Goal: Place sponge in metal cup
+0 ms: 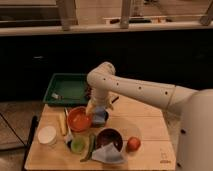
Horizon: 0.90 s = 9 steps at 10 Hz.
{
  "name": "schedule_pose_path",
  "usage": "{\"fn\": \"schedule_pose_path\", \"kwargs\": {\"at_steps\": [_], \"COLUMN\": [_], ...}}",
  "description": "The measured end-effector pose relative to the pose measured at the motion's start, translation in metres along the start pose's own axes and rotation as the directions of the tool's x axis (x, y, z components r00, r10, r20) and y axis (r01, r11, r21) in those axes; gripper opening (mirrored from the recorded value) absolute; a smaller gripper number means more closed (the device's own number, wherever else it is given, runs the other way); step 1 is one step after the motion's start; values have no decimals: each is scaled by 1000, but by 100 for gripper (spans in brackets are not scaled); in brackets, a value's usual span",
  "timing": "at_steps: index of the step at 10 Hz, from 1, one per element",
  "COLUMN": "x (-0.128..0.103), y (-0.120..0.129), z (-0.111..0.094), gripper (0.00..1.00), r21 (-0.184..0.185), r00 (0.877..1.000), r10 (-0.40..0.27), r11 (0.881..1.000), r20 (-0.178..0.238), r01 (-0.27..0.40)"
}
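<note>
My gripper (pixel 95 108) hangs from the white arm, just right of the orange bowl (pixel 78 119). Right beneath it stands the small dark bluish-grey metal cup (pixel 101 120), touching the bowl's right side. A light-blue patch, the sponge (pixel 98 113), shows at the gripper's tip at the cup's mouth. It is not held but rests in the cup.
A green tray (pixel 67 89) stands at the table's back left. In front are a dark maroon bowl (pixel 109 137), a pale blue-grey folded cloth (pixel 107 154), a green cup (pixel 77 145), a white bowl (pixel 47 135), a red-orange fruit (pixel 133 144) and a yellow item (pixel 62 123).
</note>
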Motion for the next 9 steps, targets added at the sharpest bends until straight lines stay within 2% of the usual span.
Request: {"fn": "schedule_pose_path", "kwargs": {"at_steps": [4, 9], "x": [5, 25], "y": [5, 10], "z": [-5, -25], "gripper": [80, 80], "r21": [-6, -17], "r00": [1000, 998], "r10": [14, 30], "r11": [1000, 999], "r20": [-13, -50], "r01": [-14, -31]}}
